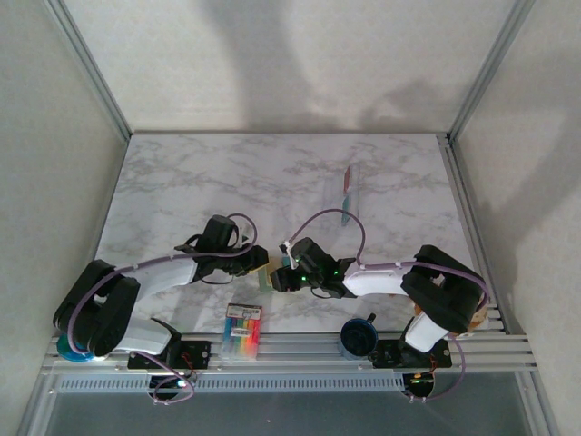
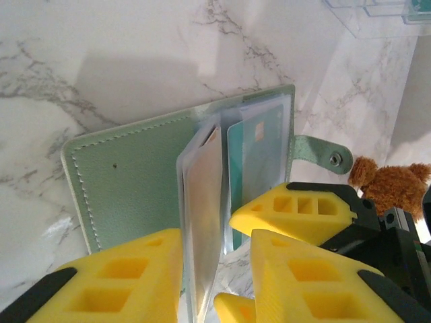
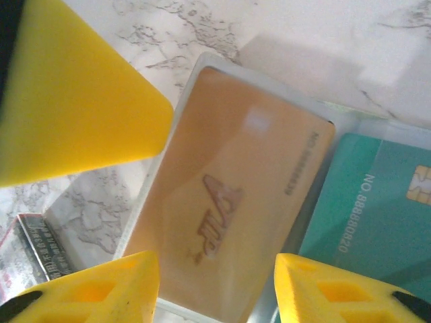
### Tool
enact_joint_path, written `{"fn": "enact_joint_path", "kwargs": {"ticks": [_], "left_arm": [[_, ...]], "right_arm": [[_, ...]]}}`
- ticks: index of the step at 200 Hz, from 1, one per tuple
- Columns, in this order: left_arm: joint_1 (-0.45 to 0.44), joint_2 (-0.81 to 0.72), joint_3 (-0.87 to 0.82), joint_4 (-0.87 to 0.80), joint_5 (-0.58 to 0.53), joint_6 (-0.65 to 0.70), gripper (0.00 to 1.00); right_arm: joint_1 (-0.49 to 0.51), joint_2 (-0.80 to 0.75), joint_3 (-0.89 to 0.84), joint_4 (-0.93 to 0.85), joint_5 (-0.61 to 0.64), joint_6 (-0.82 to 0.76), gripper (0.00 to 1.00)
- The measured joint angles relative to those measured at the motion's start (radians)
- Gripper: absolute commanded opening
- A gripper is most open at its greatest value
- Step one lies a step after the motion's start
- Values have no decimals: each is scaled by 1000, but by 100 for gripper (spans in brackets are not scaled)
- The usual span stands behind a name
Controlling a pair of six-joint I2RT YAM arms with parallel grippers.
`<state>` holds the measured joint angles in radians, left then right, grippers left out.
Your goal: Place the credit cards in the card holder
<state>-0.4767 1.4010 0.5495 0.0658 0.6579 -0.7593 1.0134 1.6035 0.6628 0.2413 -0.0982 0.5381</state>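
A marker pack (image 1: 242, 329) lies on the marble table (image 1: 182, 182), a clear plastic stand (image 1: 349, 193) farther back.

One green card holder (image 2: 135, 182); two credit cards, a tan-gold card (image 3: 229, 222) and a teal card (image 3: 377, 215); one marker pack (image 1: 241, 329); one teddy bear (image 2: 390, 185).

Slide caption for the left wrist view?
Open green card holder on marble, teal card sleeved inside, left gripper straddling an upright clear sleeve.

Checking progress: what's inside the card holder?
A tan-gold card and a teal card, each in a clear sleeve. Sleeves behind are covered; a third card can't be confirmed.
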Motion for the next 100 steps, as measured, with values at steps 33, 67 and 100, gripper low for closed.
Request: {"fn": "enact_joint_path", "kwargs": {"ticks": [33,67,100], "left_arm": [[0,24,14,2,0,4,26],[0,27,14,5,4,3,23],[0,27,14,6,12,3,20]], "right_arm": [[0,-27,-1,-5,1,-6,72],[14,-37,8,-11,2,-24,80],[36,-14,54,-40,40,-30,80]]}}
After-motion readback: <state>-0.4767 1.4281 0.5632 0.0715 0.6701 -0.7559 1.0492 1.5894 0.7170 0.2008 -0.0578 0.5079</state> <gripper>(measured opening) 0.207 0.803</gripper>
